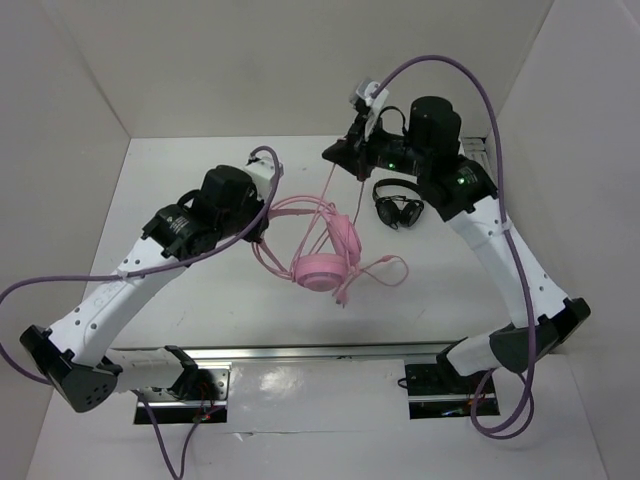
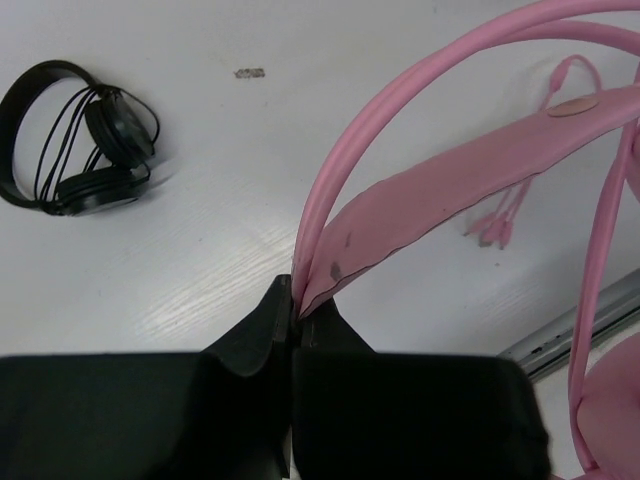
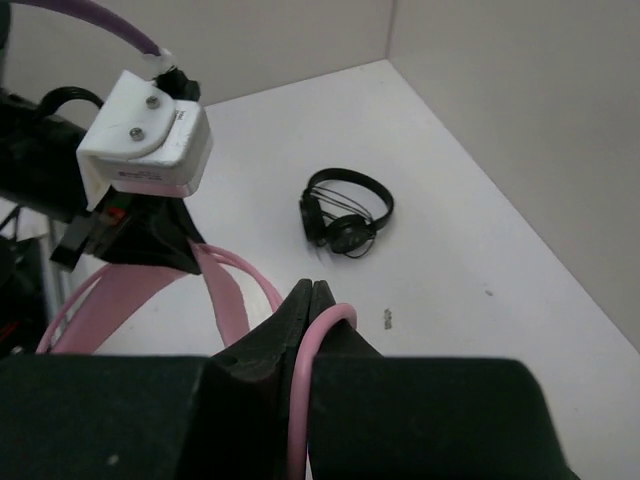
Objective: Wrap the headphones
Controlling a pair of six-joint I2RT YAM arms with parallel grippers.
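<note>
White tabletop [image 1: 200,320] inside plain walls carries the large pink over-ear headphones [image 1: 322,268] near its centre, between both arms. The left gripper [image 2: 295,305] pinches the padded pink headband strap [image 2: 420,205]. The right gripper [image 3: 312,290] is clamped on the thin pink cable [image 3: 298,400], raised above the cups. Slack cable lies loose beside them, but wrapping looks well under way.

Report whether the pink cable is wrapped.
Partly wrapped: the cable is wound around the headphones, but its end is still loose.
</note>
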